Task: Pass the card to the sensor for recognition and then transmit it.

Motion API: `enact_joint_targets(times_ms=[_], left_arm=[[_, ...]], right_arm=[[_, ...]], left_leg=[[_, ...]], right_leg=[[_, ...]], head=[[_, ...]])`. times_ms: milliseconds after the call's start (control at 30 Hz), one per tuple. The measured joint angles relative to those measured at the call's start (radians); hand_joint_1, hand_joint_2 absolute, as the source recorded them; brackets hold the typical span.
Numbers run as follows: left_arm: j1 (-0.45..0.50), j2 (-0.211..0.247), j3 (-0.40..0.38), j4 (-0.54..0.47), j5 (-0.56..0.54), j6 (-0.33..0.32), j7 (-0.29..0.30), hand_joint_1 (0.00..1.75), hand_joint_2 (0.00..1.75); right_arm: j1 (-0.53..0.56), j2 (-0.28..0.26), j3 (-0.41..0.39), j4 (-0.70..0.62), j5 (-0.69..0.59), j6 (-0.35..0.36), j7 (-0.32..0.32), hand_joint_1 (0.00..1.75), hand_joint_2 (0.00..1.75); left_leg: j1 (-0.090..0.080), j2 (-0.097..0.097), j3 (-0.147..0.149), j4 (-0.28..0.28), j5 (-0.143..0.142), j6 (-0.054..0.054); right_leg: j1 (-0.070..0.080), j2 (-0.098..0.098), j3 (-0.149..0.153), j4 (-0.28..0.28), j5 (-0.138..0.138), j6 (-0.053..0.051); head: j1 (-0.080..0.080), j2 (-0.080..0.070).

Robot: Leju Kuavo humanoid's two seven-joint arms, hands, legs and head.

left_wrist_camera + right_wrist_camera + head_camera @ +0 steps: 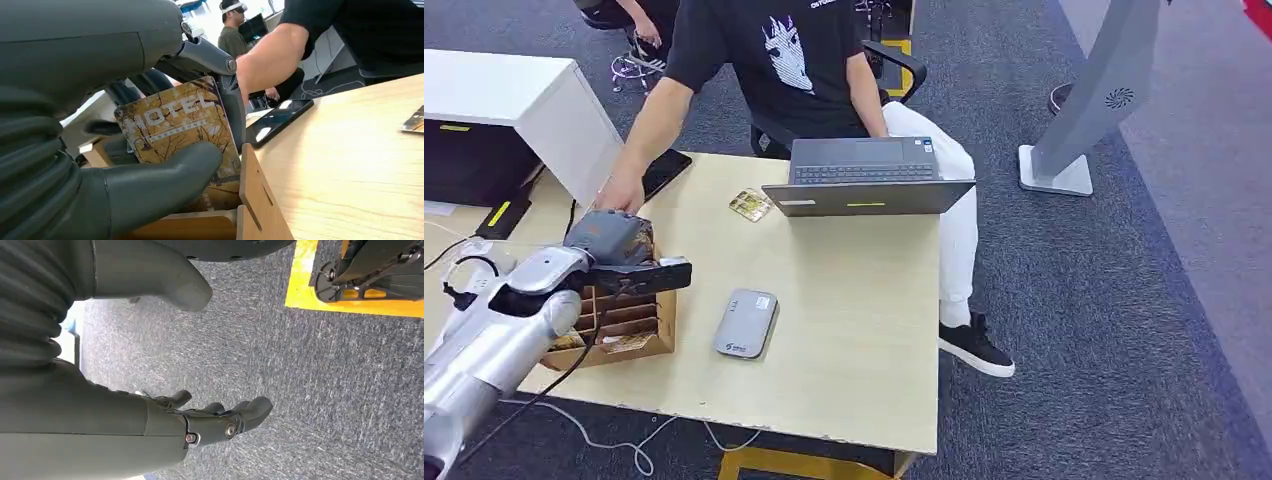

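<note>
The left hand (619, 245) hangs over the wooden card box (639, 325) at the near left of the tabletop (854, 300), thumb and fingers (165, 175) clamped on a yellow motel card (175, 125) whose lower edge is hidden inside the box. The grey sensor (746, 322) lies just right of the box. A person's hand (619, 190) reaches in beyond, partly hidden. The right hand (210, 415) hangs over carpet, fingers apart, holding nothing

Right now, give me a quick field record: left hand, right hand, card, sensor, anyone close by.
left hand: grips the card, over the wooden box
right hand: hangs over carpet, holds nothing, fingers apart
card: yellow, printed MOTEL, partly inside the box
sensor: grey, on the table, beside the box
person: seated behind the table, hand by the box
</note>
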Motion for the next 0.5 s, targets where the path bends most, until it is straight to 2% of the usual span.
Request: enact_joint_targets(times_ms=[133, 300, 400, 500], left_arm=[[0.008, -0.002, 0.006, -0.001, -0.005, 0.028, 0.004, 1.75, 1.75], [0.065, -0.026, 0.063, -0.037, -0.053, 0.180, 0.028, 1.75, 1.75], [0.065, -0.047, 0.113, -0.072, -0.073, 0.278, 0.028, 1.75, 1.75], [0.058, -0.066, 0.160, -0.095, -0.076, 0.318, 0.025, 1.75, 1.75]], right_arm=[[0.000, 0.000, -0.003, 0.000, 0.003, 0.000, 0.000, 0.00, 1.75], [0.001, 0.000, -0.005, 0.000, 0.019, 0.000, 0.002, 0.00, 1.75], [-0.001, 0.001, -0.006, 0.000, 0.022, 0.000, 0.003, 0.00, 1.75], [-0.003, 0.004, -0.006, 0.000, 0.032, -0.002, 0.005, 0.00, 1.75]], left_leg=[[0.000, 0.001, 0.000, 0.000, 0.000, 0.000], [0.001, 0.002, -0.003, 0.001, 0.000, 0.000], [0.000, -0.001, -0.004, 0.001, 0.000, 0.000], [-0.001, -0.001, -0.004, 0.001, 0.000, 0.000]], right_leg=[[0.000, 0.001, 0.000, 0.000, 0.000, 0.000], [0.000, 0.002, -0.004, 0.000, 0.000, 0.000], [0.000, -0.001, -0.004, 0.000, 0.000, 0.000], [-0.001, -0.001, -0.004, 0.000, 0.000, 0.000]], head=[[0.000, 0.000], [0.000, 0.000], [0.000, 0.000], [0.000, 0.000]])
